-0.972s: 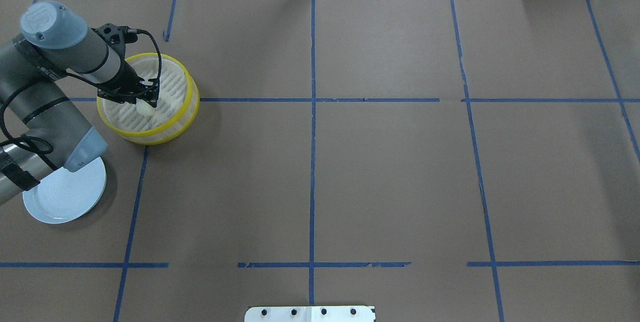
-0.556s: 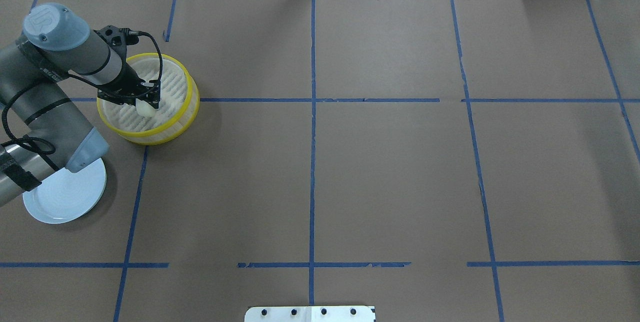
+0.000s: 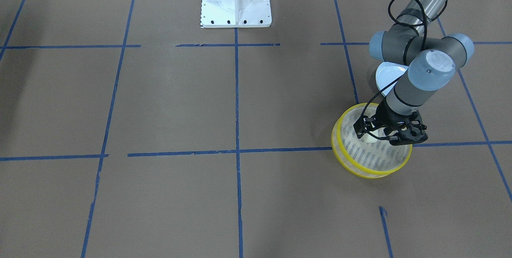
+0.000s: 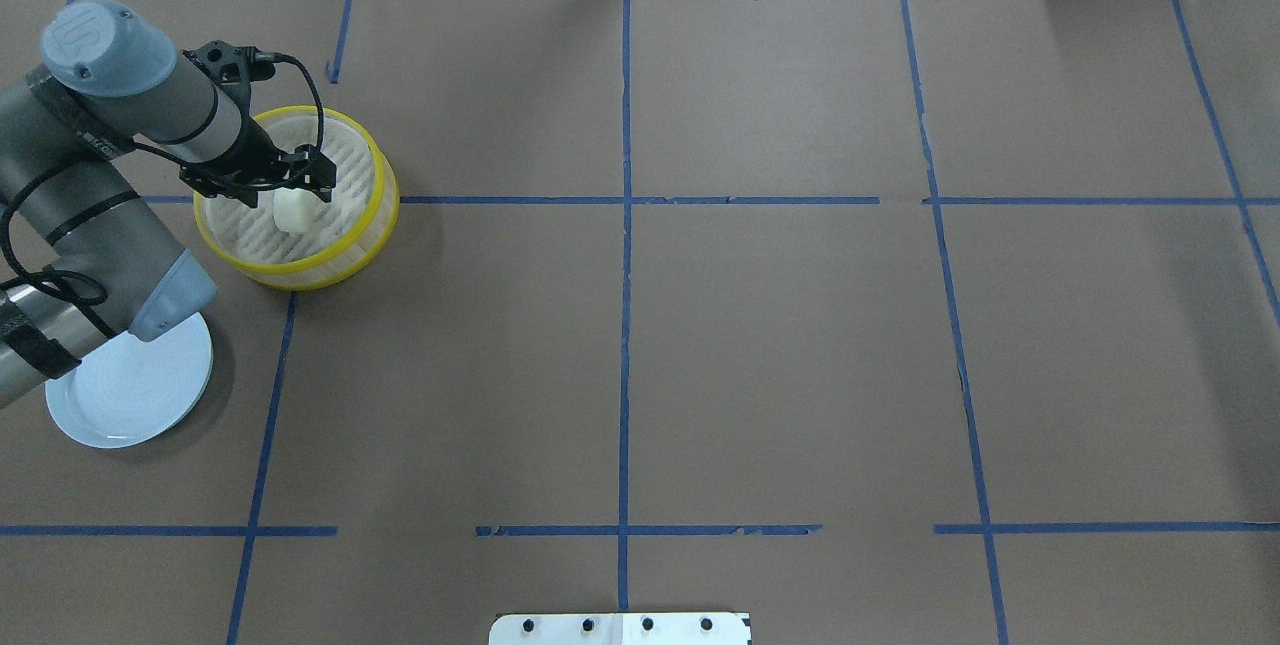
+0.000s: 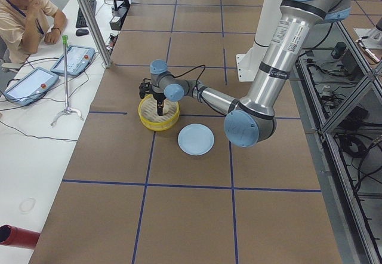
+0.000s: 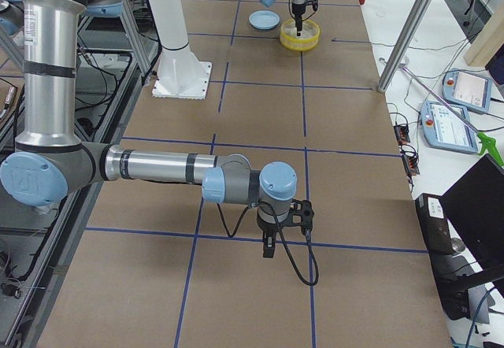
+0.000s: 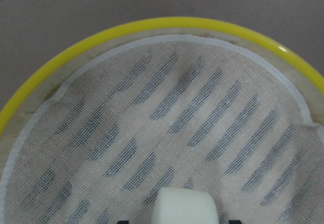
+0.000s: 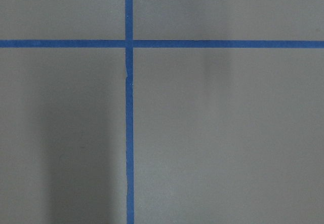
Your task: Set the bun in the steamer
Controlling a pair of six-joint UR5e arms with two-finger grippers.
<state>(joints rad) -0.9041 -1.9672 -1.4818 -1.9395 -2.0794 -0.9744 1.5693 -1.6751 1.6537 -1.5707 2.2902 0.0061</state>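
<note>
The steamer point(image 4: 335, 265) is a round yellow-rimmed basket at the table's far left; it also shows in the front view point(image 3: 370, 172). The cream-white bun point(image 4: 293, 213) lies on its slotted base. My left gripper point(image 4: 288, 189) is open just above the bun, with its fingers spread wider than the bun. In the left wrist view the bun point(image 7: 186, 207) sits at the bottom edge, apart from the dark fingertips point(image 7: 123, 221), inside the steamer rim point(image 7: 152, 25). My right gripper point(image 6: 268, 247) hangs over bare table far from the steamer. It is open.
A pale blue plate point(image 4: 130, 395) lies near the steamer, partly under my left arm's elbow. The robot's white base point(image 3: 236, 0) stands at the table's middle edge. An operator sits at a side desk point(image 5: 27, 13).
My left gripper has opened and let go of the bun. The bun now rests on the steamer's base, and the gripper has drawn slightly up and back from it.
</note>
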